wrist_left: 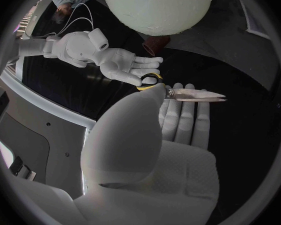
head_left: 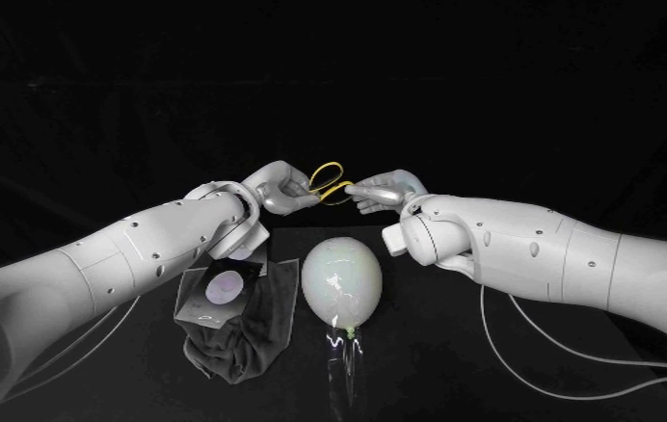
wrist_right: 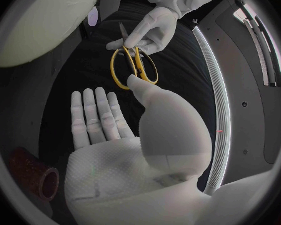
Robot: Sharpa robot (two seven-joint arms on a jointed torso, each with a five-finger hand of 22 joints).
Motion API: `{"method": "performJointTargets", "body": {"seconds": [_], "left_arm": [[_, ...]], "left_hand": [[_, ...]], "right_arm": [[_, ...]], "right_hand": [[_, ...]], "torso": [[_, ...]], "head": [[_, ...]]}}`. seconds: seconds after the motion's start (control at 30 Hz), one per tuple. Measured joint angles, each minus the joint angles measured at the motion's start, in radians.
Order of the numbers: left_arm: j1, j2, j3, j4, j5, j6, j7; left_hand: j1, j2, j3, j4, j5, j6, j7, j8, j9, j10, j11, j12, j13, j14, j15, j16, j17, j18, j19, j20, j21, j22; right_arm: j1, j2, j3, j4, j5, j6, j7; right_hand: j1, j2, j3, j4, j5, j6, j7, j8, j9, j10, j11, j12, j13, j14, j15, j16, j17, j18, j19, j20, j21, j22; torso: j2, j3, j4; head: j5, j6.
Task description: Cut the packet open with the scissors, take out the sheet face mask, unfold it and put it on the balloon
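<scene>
Above the table, my left hand (head_left: 285, 189) pinches the yellow-handled scissors (head_left: 330, 181) near the pivot, thumb pressing the blades (wrist_left: 195, 96) onto its fingers. My right hand (head_left: 383, 192) faces it from the other side. Its fingers (wrist_right: 93, 117) lie straight and apart, and its thumb tip reaches into a handle loop (wrist_right: 120, 70). The pale balloon (head_left: 343, 280) lies on the table below the hands. A dark packet (head_left: 223, 287) with a pale round spot lies to the balloon's left, under my left forearm.
A dark cloth (head_left: 248, 348) lies crumpled in front of the packet. A brown tube (wrist_right: 34, 176) lies near the balloon (wrist_left: 156, 5). White cables (head_left: 556, 345) trail over the table below my right arm.
</scene>
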Motion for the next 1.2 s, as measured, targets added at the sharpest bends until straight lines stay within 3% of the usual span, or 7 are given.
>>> {"method": "performJointTargets", "body": {"seconds": [0.23,0.47,0.53,0.57,0.7,0.83,1.2], "left_arm": [[0.0,-0.013,0.0,-0.006,0.054,0.053,-0.04],[-0.001,-0.031,0.001,-0.009,0.119,0.127,-0.094],[-0.001,-0.035,0.001,-0.01,0.138,0.15,-0.11],[-0.001,-0.037,0.001,-0.011,0.15,0.165,-0.12],[-0.001,-0.042,0.003,-0.015,0.191,0.216,-0.156],[0.002,-0.047,0.003,-0.017,0.24,0.262,-0.196],[0.024,-0.051,0.005,-0.009,0.319,0.314,-0.28]], "left_hand": [[-0.034,-0.009,0.045,-0.034,-0.001,-0.007,0.007,0.01,0.02,0.003,0.0,-0.003,0.0,0.0,0.0,-0.004,0.007,0.0,0.059,-0.002,0.044,0.017],[-0.07,-0.01,0.067,-0.077,0.002,-0.007,0.007,0.012,0.021,0.002,0.0,-0.003,0.0,0.002,0.002,-0.004,0.013,-0.001,0.092,-0.025,0.094,0.044],[-0.078,-0.01,0.075,-0.09,0.002,-0.007,0.007,0.012,0.021,0.002,0.0,-0.003,0.0,0.007,0.0,-0.004,0.014,-0.007,0.096,-0.029,0.105,0.049],[-0.078,-0.01,0.075,-0.09,0.002,-0.007,0.007,0.012,0.022,0.002,0.0,-0.003,0.0,0.007,0.0,-0.004,0.015,-0.007,0.096,-0.029,0.109,0.051],[-0.082,-0.008,0.073,-0.093,0.002,-0.009,0.005,0.012,0.023,0.002,0.0,-0.003,0.0,0.007,0.0,-0.004,0.015,-0.007,0.096,-0.029,0.109,0.053],[-0.087,-0.007,0.072,-0.093,0.002,-0.011,0.004,0.012,0.024,0.002,0.0,-0.003,0.0,0.007,0.0,-0.004,0.017,-0.008,0.096,-0.029,0.113,0.055],[-0.102,-0.009,0.082,-0.103,0.001,-0.014,0.004,0.016,0.025,0.007,0.003,-0.004,0.0,0.01,-0.003,-0.004,0.019,-0.008,0.096,-0.029,0.116,0.059]], "right_arm": [[0.008,-0.056,0.0,-0.053,-0.094,0.076,0.049],[0.031,-0.101,0.0,-0.076,-0.282,0.163,0.117],[0.041,-0.106,0.0,-0.073,-0.343,0.186,0.132],[0.048,-0.108,0.0,-0.07,-0.385,0.198,0.141],[0.075,-0.105,0.001,-0.059,-0.52,0.223,0.159],[0.1,-0.092,0.001,-0.04,-0.644,0.229,0.153],[0.122,-0.027,0.001,0.021,-0.97,0.225,0.097]], "right_hand": [[0.04,0.028,-0.061,0.018,0.022,0.035,0.005,-0.021,-0.007,-0.001,-0.016,0.046,-0.001,0.124,-0.027,0.022,-0.039,0.039,0.126,0.008,-0.048,-0.06],[0.15,0.062,-0.006,-0.043,0.022,0.077,0.001,-0.032,-0.02,0.024,-0.055,0.058,-0.004,0.506,-0.117,0.145,-0.001,0.039,0.43,-0.101,0.124,0.013],[0.164,0.059,0.007,-0.067,0.022,0.103,-0.014,-0.044,-0.028,0.04,-0.072,0.061,-0.007,0.68,-0.15,0.331,0.104,0.039,0.532,-0.132,0.263,0.102],[0.164,0.059,0.009,-0.069,0.022,0.108,-0.016,-0.046,-0.029,0.042,-0.073,0.061,-0.007,0.705,-0.152,0.375,0.136,0.039,0.545,-0.138,0.294,0.125],[0.155,0.049,0.057,-0.077,0.033,0.116,-0.016,-0.068,-0.041,0.085,-0.08,0.06,-0.006,0.823,-0.157,0.697,0.561,-0.015,0.715,-0.145,0.67,0.55],[0.127,0.014,0.074,-0.073,0.089,0.128,-0.019,-0.074,-0.041,0.088,-0.08,0.043,-0.006,0.834,-0.153,0.771,0.676,-0.019,0.741,-0.142,0.771,0.67],[0.122,-0.007,0.1,-0.087,0.069,0.119,-0.039,-0.103,-0.043,0.066,-0.078,0.006,-0.006,0.836,-0.152,0.84,0.797,-0.031,0.76,-0.138,0.862,0.779]], "torso": [[0.0,0.0,-0.0016],[0.001,0.0009,-0.0019],[0.002,0.0013,-0.0019],[0.002,0.0013,-0.0018],[0.003,0.0013,-0.001],[0.006,0.001,0.0011],[0.024,-0.0015,0.0043]], "head": [[0.006,-0.002],[0.013,0.0],[0.014,0.0],[0.014,0.0],[0.016,-0.003],[0.017,-0.001],[0.032,0.005]]}}
